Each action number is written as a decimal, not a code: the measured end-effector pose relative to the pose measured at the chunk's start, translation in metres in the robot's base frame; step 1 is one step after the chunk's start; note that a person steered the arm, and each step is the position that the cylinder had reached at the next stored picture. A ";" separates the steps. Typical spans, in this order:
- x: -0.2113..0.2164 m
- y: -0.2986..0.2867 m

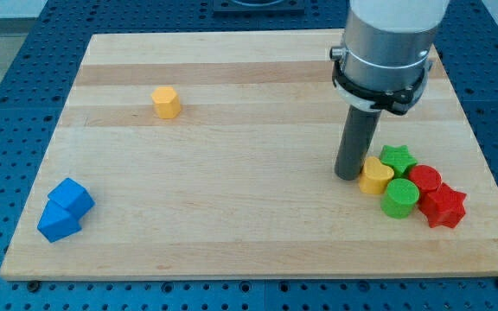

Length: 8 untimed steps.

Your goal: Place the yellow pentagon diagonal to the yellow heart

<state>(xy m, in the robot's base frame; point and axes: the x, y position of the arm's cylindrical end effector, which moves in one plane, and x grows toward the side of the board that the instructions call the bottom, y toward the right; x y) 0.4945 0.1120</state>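
The yellow pentagon [166, 102] lies alone on the wooden board [232, 216], toward the view's upper left. The yellow heart [375, 175] lies at the view's right, at the left edge of a cluster of blocks. My tip [348, 176] stands on the board just left of the yellow heart, touching or nearly touching it. The tip is far to the right of the yellow pentagon.
A green star [398, 159], a green cylinder [399, 198], a red cylinder [424, 180] and a red star [443, 206] crowd the heart's right side. Two blue blocks [65, 210] lie together at the view's lower left.
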 end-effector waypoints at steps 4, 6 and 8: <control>-0.035 -0.015; -0.147 -0.123; -0.177 -0.279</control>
<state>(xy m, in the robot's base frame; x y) 0.3171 -0.1665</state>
